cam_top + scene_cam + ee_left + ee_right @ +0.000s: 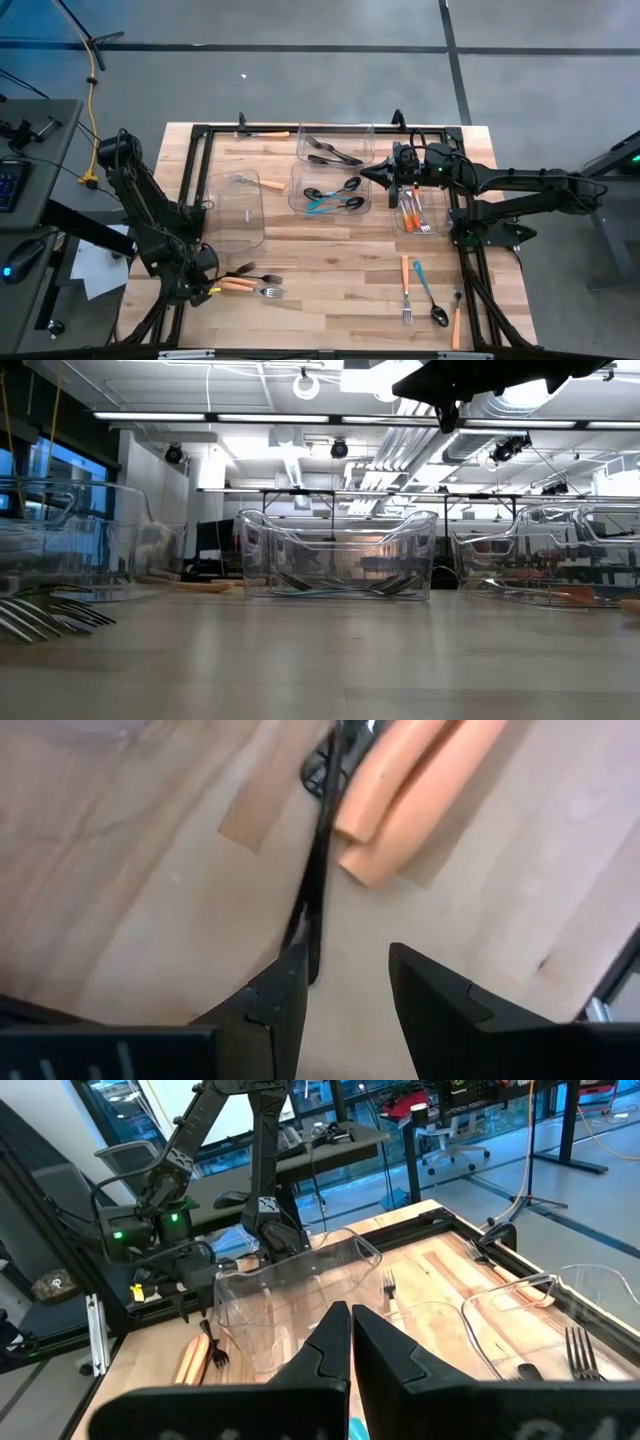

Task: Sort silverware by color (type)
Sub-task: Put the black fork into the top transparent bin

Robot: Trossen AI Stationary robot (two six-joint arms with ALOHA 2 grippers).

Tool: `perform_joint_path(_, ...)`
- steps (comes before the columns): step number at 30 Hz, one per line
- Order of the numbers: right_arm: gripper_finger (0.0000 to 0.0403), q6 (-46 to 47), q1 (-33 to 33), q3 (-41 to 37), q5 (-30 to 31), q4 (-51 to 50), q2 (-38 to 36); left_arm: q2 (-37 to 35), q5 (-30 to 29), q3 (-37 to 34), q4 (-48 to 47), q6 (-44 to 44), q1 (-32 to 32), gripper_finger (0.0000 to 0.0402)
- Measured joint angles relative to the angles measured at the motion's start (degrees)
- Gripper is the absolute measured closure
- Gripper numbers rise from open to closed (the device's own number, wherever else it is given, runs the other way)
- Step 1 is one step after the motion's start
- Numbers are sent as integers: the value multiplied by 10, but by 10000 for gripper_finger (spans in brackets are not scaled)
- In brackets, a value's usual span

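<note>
Low at the table's near left, left gripper (345, 995) fingers parted around a thin black fork (318, 890), smooth orange handles (400, 805) beside, right gripper (350, 1345) pinched closed over the clear bins (328, 186).

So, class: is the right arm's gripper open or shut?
Shut. The right gripper shows its jaws pressed together with nothing between them, above the middle bin.

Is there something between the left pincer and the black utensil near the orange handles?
Nothing visible. The left pincer is open low over the table, and the black utensil lies beside one finger, next to the orange handles.
</note>
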Motion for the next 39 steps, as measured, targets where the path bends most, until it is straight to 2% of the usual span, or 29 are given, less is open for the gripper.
perform_joint_path(3, 403, 0, 0, 0, 0, -3, 0, 7, -16, 0, 2, 16, -1, 271)
perform_joint_path(8, 403, 0, 0, 0, 0, -7, 0, 39, -11, 0, 4, 61, 0, 271)
perform_joint_path(14, 403, 0, 0, 0, 0, -8, 0, 77, -12, 1, 45, 76, 0, 271)
perform_joint_path(20, 403, 0, 0, 0, 0, -9, 0, 113, -14, 6, 44, 82, -1, 271)
perform_joint_path(28, 403, 0, 0, 0, 0, -9, 0, 117, -6, 5, 46, 80, 0, 272)
perform_joint_path(32, 403, 0, 0, 0, 0, -10, 0, 121, 1, 15, 75, 82, 0, 286)
perform_joint_path(39, 403, -7, 0, 0, 0, -14, 0, 122, 13, 31, 72, 107, 0, 304)
